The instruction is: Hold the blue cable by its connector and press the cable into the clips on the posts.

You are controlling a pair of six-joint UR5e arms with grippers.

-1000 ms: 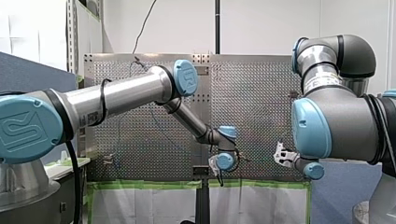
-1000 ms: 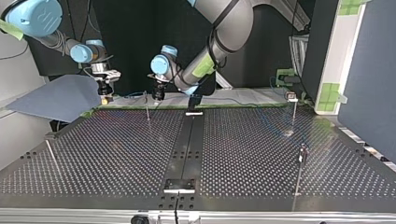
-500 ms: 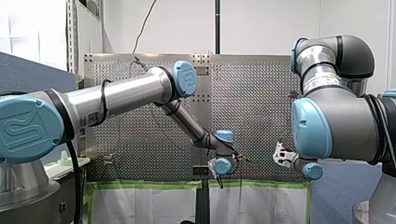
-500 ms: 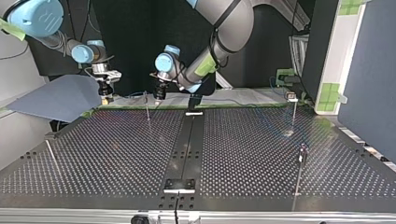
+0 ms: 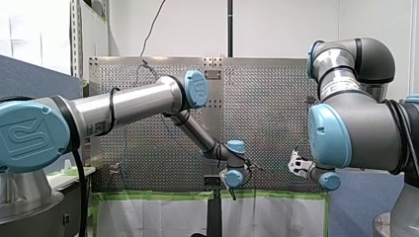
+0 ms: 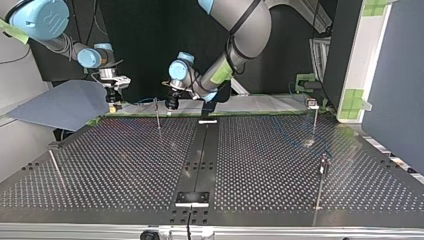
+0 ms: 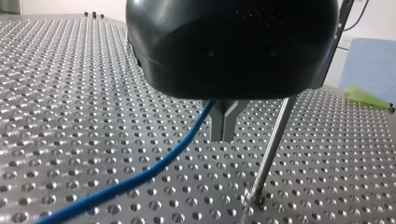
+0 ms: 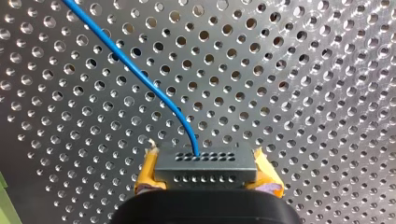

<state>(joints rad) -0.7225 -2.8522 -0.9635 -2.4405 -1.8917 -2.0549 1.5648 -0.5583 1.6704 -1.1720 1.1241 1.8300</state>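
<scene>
My right gripper (image 8: 208, 179): closed down onto the connector (image 8: 205, 163), with a yellow pad (image 8: 145, 176) against each of its end faces. In the top view it hangs over the table's far edge, at about 10 o'clock from the table's centre.
Connector: a dark grey block with two rows of small holes, clamped between my right pads and facing the perforated table (image 8: 303, 93).
Blue cable (image 8: 140, 77): leaves one hole of the connector, bends, and runs off ahead of my right gripper across the plate. In the left wrist view another stretch rises from the table to the root of my left fingers.
My left gripper (image 7: 226, 133): a black body with metal fingers (image 7: 219, 122) pressed together to the tips, with only a seam between them. The cable meets them at the root, and I cannot tell whether it is pinched there.
Near post (image 7: 273, 140): a thin metal rod set in a table hole just beside my left fingers and apart from them. In the top view it stands at 9 o'clock of my left gripper, between my two grippers.
Clip posts (image 6: 315, 120): two, each with a small fitting on top, at about 2 and 4 o'clock on the table in the top view.
Bare rod (image 6: 56, 170): leans at the table's 9 o'clock in the top view.
</scene>
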